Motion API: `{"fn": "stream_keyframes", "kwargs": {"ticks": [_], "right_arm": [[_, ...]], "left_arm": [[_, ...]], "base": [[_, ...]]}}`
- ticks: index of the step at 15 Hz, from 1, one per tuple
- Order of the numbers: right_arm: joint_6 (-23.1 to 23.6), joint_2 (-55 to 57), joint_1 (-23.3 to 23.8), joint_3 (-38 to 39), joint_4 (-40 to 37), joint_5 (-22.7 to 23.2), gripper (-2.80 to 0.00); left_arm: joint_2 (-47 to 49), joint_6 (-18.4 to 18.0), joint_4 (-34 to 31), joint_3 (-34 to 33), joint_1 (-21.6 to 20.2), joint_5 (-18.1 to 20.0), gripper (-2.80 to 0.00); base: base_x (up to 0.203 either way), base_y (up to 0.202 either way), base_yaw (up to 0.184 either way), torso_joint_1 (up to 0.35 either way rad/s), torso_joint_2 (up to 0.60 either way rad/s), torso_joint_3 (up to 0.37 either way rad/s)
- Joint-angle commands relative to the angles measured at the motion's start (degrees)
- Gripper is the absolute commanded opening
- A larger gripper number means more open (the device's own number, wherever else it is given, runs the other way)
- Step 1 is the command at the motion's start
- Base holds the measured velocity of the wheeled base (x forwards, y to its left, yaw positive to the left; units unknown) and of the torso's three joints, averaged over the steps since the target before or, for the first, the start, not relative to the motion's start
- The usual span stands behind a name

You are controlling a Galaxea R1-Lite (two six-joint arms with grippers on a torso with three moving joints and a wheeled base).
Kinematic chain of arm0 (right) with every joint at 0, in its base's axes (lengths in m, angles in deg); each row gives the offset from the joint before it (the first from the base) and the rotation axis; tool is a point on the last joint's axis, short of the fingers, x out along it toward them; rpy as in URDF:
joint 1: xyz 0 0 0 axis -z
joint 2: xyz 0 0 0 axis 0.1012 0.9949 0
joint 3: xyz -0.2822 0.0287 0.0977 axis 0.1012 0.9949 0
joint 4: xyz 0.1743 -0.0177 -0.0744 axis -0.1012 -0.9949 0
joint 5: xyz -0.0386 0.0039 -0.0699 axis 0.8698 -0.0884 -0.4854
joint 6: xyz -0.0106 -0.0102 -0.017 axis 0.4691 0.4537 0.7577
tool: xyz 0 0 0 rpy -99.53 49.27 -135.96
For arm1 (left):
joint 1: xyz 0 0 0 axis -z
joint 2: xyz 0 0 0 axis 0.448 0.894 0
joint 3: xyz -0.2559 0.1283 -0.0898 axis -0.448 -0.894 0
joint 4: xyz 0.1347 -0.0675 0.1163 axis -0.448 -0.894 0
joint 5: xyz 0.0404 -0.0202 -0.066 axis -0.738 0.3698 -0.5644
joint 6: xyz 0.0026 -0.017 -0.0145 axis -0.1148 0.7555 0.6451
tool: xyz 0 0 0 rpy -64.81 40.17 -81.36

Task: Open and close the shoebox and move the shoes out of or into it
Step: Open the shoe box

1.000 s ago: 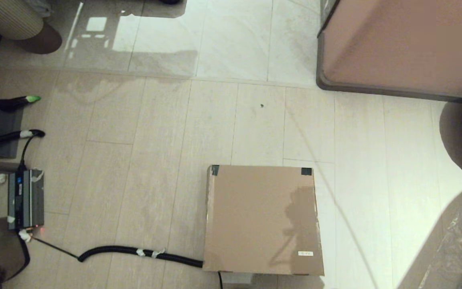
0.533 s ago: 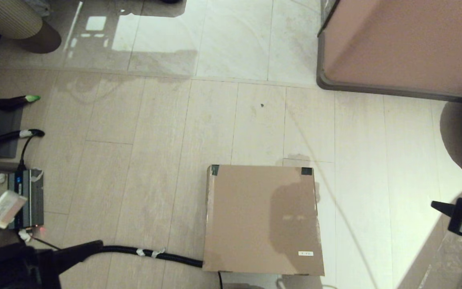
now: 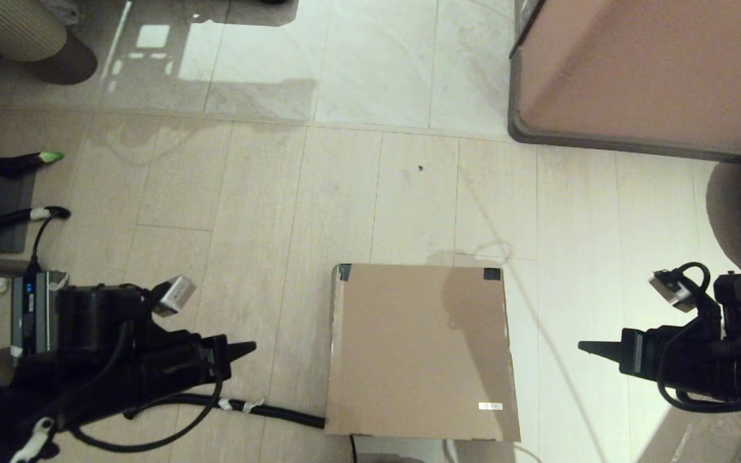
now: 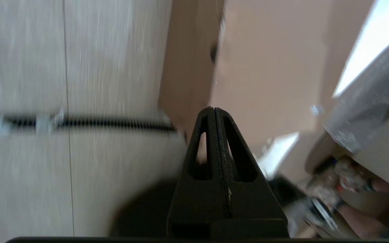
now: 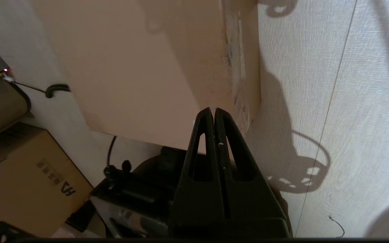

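Note:
The brown cardboard shoebox point(image 3: 419, 350) lies on the floor with its lid down, dark tape at its two far corners and a small white label near the front right. It also fills the upper part of the left wrist view point(image 4: 265, 67) and of the right wrist view point(image 5: 137, 67). My left gripper point(image 3: 249, 348) is shut and empty, a short way left of the box, pointing at it. On the box's right, my right gripper point(image 3: 584, 347) is shut and empty, also pointing at it. Both stand apart from the box. The shoes are out of view.
A black corrugated cable point(image 3: 261, 409) runs along the floor to the box's front left corner. A grey power unit point(image 3: 29, 315) sits at the left. The large pinkish-brown cabinet point(image 3: 647, 71) stands at the back right. Pale floor tiles stretch beyond the box.
Both arms have come in from the sides of the head view toward the box; a second ago neither was visible. The box has not moved.

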Motion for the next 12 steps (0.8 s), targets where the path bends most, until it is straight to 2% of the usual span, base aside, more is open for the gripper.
{"fn": "stream_keyframes", "kwargs": {"ticks": [1,3,5,7,9,12], "right_arm": [[0.22,11.06,-0.60,3.40,9.52,-0.38,-2.80],[1.20,19.63,-0.90,5.39,18.16,-2.31,-2.80],[2.31,28.33,-1.01,6.02,29.40,-4.41,-2.80],[3.36,35.23,-1.72,6.50,39.60,-7.83,-2.80],[3.81,40.59,-4.26,6.74,45.65,-10.14,-2.80],[3.97,45.02,-7.08,3.68,47.70,-14.05,-2.80]], "left_arm": [[12.15,-0.04,4.87,3.15,1.76,-0.26,-2.80],[19.87,-0.21,10.62,5.26,3.78,-1.19,-2.80],[26.45,-0.38,16.13,6.47,7.90,-3.23,-2.80],[29.75,-0.75,18.54,9.87,10.93,-7.11,-2.80],[32.64,-0.80,18.56,13.39,12.10,-13.80,-2.80],[35.01,-0.71,17.41,15.24,12.95,-15.19,-2.80]], "base": [[0.000,0.000,0.000,0.000,0.00,0.000],[0.000,0.000,0.000,0.000,0.00,0.000],[0.000,0.000,0.000,0.000,0.00,0.000],[0.000,0.000,0.000,0.000,0.00,0.000],[0.000,0.000,0.000,0.000,0.00,0.000],[0.000,0.000,0.000,0.000,0.00,0.000]]}}
